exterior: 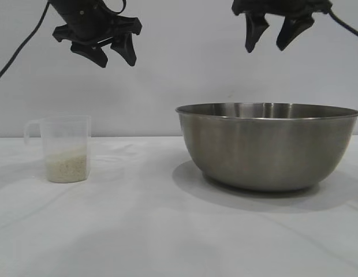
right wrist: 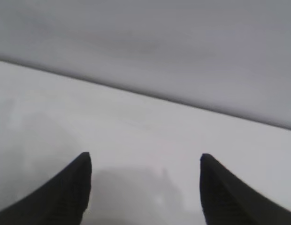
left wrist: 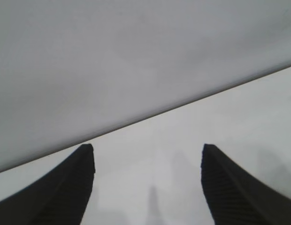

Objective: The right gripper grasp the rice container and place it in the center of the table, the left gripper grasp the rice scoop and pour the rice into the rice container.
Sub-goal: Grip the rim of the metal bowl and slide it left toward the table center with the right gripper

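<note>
We see the counter running past the left, right and bottom edges; the rice container, brushed steel, sits right of center, its inside hidden. Well apart at left stands the rice scoop, rice filling its bottom. Above hang the left tool and right tool, both spread wide, empty, arms cut off.
</note>
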